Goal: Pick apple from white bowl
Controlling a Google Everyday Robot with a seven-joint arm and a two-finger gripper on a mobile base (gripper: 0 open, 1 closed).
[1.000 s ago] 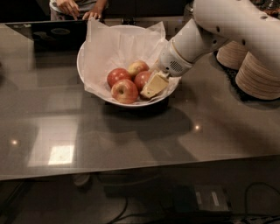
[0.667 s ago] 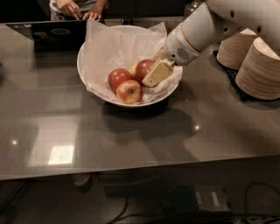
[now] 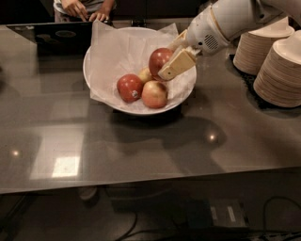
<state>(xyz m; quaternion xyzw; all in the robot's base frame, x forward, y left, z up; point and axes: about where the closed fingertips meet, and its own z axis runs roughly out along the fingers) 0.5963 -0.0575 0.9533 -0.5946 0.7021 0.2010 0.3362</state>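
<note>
One apple, deep red, sits pinched in my tool, with one beige finger pressed against its right side and the other reaching round behind it. The tool comes in from the upper right on my white arm and is over the right half of the white bowl, inside the rim.

The held apple sits higher in view than the three other apples. All three lie in the bowl, below and to the left of the tool. A pale yellowish apple is just under the held one, so close that I cannot tell whether they touch. A pink-and-yellow apple lies below the tool's tip, and a dark red apple with a small sticker lies beside it, further left.

Crinkled white paper lines the bowl, rising behind and to the left of the tool. The bowl rests on a glossy grey bench. Stacks of beige plates stand to the right of the tool, well apart from the bowl. A person's hands show at the far edge, beyond the tool to its left.
</note>
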